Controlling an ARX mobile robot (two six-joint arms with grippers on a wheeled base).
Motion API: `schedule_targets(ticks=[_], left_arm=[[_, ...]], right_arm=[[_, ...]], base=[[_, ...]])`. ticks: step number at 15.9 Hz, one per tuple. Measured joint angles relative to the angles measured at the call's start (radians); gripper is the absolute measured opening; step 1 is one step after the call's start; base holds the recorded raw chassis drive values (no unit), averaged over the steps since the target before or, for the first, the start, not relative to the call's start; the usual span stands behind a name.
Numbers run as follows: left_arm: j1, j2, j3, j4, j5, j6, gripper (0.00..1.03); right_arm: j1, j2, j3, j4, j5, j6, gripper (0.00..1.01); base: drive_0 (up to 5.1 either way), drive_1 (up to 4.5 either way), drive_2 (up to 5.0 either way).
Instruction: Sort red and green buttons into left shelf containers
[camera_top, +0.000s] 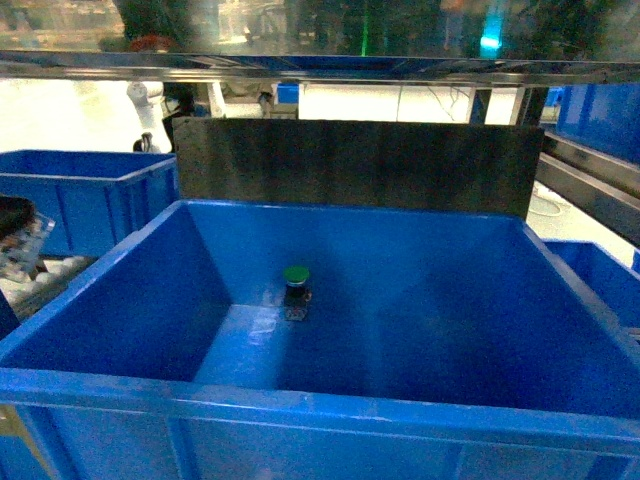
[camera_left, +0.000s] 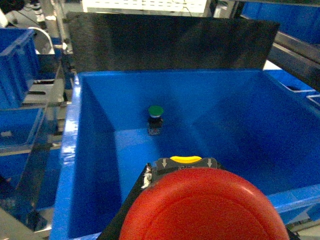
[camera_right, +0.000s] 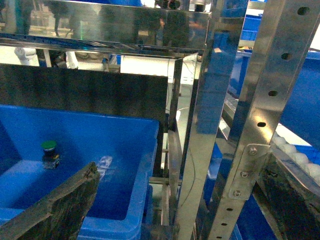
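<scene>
A green button (camera_top: 296, 283) stands upright on the floor of the large blue container (camera_top: 90, 290) in front of me; the left wrist view shows the green button (camera_left: 155, 114) near the far wall of this container (camera_left: 70, 150). The red button (camera_left: 200, 212) fills the bottom of that view with its wide cap facing the camera. My left gripper (camera_left: 186, 172) is shut on it over the container's near side, with one dark finger (camera_left: 127, 210) showing beside the cap. My right gripper (camera_right: 175, 200) stands open beside the container's right wall (camera_right: 142, 165), nothing between its fingers. Only part of the left gripper shows in the head view, at the left edge.
A dark panel (camera_top: 350, 165) stands behind the container. Another blue bin (camera_top: 80, 190) sits to the left and one more (camera_top: 590, 270) to the right. Steel shelf posts (camera_right: 265, 100) rise right in front of the right gripper. A metal shelf (camera_top: 320, 68) runs overhead.
</scene>
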Motion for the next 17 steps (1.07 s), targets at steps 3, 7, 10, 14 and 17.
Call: schedule_targets(ticks=[3, 7, 10, 14, 17], left_arm=[[-0.038, 0.043, 0.000, 0.030, -0.016, 0.003, 0.25], [-0.121, 0.182, -0.005, 0.176, -0.077, 0.003, 0.25], [-0.171, 0.394, -0.024, 0.323, -0.167, -0.005, 0.25], [-0.218, 0.607, 0.083, 0.391, -0.207, 0.005, 0.25], [-0.182, 0.711, 0.162, 0.386, -0.212, -0.002, 0.25]], right_arm=[[0.000, 0.000, 0.000, 0.000, 0.000, 0.000, 0.98], [0.000, 0.000, 0.000, 0.000, 0.000, 0.000, 0.98], [0.000, 0.000, 0.000, 0.000, 0.000, 0.000, 0.98], [0.000, 0.000, 0.000, 0.000, 0.000, 0.000, 0.98], [0.000, 0.000, 0.000, 0.000, 0.000, 0.000, 0.98]], base=[[0.0, 0.00, 0.0], [0.0, 0.00, 0.0], [0.0, 0.00, 0.0], [0.0, 0.00, 0.0], [0.0, 0.00, 0.0]])
